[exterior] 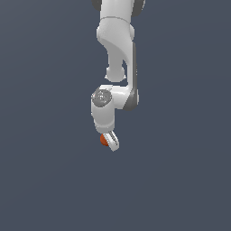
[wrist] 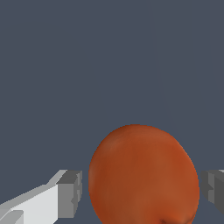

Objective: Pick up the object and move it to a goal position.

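The reddish-orange ball (wrist: 142, 175) sits between the two fingers of my white gripper (wrist: 140, 194). In the wrist view a narrow strip of background shows between the ball and the left finger pad (wrist: 70, 192), and a thinner one at the right pad (wrist: 214, 188), so the jaws stand around the ball without pressing on it. In the exterior view the ball (exterior: 103, 140) peeks out at the left side of the gripper (exterior: 109, 141), partly hidden by a white finger (exterior: 113, 141). The arm hangs down from the top of the view.
A plain dark grey-blue surface (exterior: 180, 180) fills both views. No other objects, edges or goal marker show.
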Controlling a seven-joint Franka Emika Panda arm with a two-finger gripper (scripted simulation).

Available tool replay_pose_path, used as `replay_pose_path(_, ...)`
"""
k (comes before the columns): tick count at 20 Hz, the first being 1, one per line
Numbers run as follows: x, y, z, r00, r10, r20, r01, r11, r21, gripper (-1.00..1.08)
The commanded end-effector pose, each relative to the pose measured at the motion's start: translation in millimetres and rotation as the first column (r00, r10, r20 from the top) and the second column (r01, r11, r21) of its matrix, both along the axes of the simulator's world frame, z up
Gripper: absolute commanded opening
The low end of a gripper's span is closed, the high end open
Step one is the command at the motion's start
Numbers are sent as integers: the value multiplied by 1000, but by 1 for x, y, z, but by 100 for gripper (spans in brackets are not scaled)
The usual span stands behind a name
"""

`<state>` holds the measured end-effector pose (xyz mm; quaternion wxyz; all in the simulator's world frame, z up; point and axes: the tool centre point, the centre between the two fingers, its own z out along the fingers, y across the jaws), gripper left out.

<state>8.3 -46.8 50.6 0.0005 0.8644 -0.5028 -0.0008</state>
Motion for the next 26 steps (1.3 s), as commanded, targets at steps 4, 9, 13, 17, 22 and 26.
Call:
replay_pose_path(4, 1, 0, -4, 1000, 0, 2, 0, 1000, 0, -100)
replay_pose_path(9, 1, 0, -4, 1000, 0, 2, 0, 1000, 0, -100)
replay_pose_path(13, 2, 0, -3, 1000, 0, 3, 0, 1000, 1, -100)
replay_pose_path(17, 0, 1, 0, 1000, 0, 3, 0, 1000, 1, -100)
replay_pose_path(22, -8, 5, 12, 1000, 0, 3, 0, 1000, 1, -100)
replay_pose_path(26, -18, 10, 29, 1000, 0, 3, 0, 1000, 1, -100)
